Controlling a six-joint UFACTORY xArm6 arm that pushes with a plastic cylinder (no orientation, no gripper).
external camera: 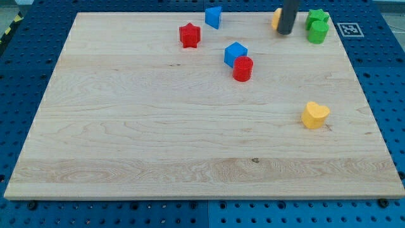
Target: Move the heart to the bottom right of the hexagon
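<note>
We are looking down on a pale wooden board [190,139] lying on a blue pegboard surface [25,50], and our rod [289,12] is coming in from the view's top, near the top right corner of the board. My tip [286,31] is sitting right against an orange block [276,18], which is mostly hiding behind the rod, so we cannot tell its shape for certain. The tool is a plain rod with nothing to open or close, and it is clamping on nothing; it is only touching that orange block's right side.

Just to the view's right of my tip, two green blocks are crowding together: a green star [317,17] at the back and a rounder green block [317,31] touching it in front.

The yellow heart [315,114] is resting well apart from my tip, down toward the view's right edge, around mid-height of the board, with open wood all about it.

Over in the upper middle, a blue block [235,53] and a red cylinder [243,68] are pressing against each other, the red one at the blue one's lower right. A red star [189,35] is standing alone further left, and another blue block [213,17] is sitting near the top edge. A black-and-white marker tag [349,29] is showing on the pegboard beyond the top right corner.
</note>
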